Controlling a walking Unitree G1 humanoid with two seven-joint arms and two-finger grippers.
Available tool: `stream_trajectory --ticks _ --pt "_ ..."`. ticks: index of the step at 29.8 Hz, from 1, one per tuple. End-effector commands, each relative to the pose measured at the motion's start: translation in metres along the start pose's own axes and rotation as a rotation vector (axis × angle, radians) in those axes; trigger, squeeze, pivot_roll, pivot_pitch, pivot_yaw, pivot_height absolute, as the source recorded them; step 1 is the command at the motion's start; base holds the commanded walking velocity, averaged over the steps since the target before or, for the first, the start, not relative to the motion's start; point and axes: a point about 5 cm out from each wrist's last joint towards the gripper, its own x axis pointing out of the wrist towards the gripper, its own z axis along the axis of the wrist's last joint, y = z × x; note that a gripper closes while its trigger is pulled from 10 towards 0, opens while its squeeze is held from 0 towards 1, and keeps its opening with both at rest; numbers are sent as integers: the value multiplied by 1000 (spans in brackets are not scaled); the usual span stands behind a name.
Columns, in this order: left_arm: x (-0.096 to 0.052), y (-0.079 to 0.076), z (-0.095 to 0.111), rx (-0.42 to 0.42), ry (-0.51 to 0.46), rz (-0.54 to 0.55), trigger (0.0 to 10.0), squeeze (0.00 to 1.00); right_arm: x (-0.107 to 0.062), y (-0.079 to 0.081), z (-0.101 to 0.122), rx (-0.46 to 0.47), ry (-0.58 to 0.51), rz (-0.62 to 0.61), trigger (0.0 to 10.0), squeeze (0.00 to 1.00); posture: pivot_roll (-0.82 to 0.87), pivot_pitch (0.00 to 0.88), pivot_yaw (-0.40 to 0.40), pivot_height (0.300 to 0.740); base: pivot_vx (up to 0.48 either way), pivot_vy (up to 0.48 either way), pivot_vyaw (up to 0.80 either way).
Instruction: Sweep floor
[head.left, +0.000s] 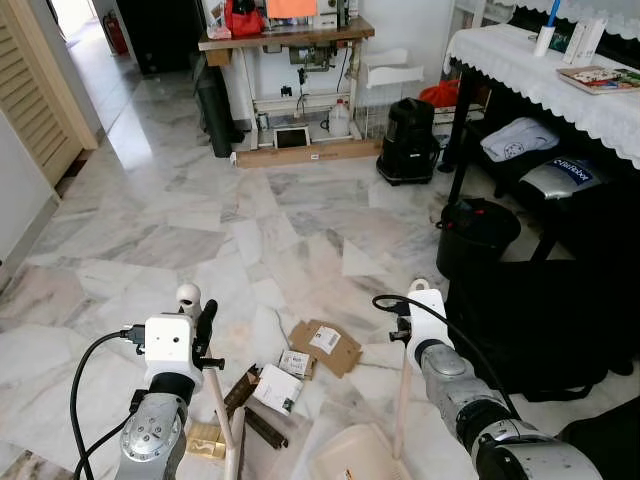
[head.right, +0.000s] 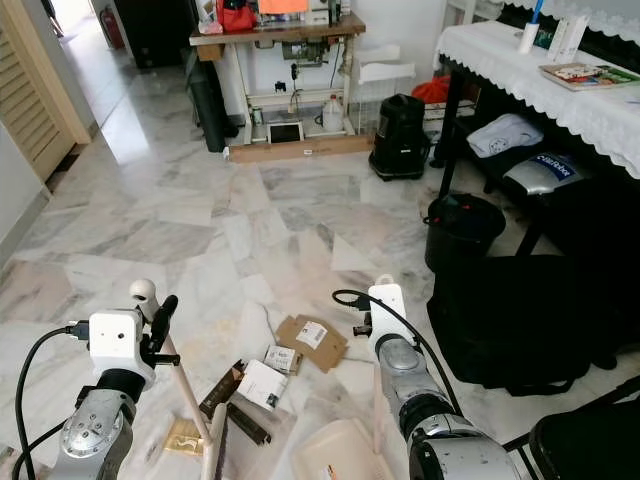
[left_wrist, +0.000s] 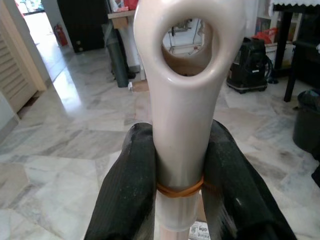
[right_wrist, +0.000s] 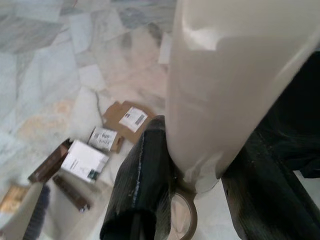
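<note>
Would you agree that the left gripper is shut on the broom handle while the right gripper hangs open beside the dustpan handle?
Not quite: the right gripper is shut on the dustpan handle, as the right wrist view shows. The left gripper does grip the broom handle.

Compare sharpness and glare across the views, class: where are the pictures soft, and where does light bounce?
Left eye view: sharp, daylight glaring off the marble floor near the doorway. Left wrist view: broom handle crisp, room behind slightly soft. Right wrist view: dustpan handle blurred.
</note>
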Motion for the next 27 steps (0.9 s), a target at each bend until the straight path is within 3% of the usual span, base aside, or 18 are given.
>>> stream_trajectory --ticks 1,15,27 --pt "5 4 12 32 -59 4 10000 0 0 -2 4 47 -25 -31 10000 0 -179 0 79 740 0 0 0" --pt "6 2 12 59 -63 -5 10000 0 1 -10 23 118 -157 -87 10000 0 -180 0 80 740 0 0 0" --pt "15 4 4 66 -57 22 10000 0 -1 -7 5 81 -84 -80 10000 0 -174 0 73 740 0 0 0"
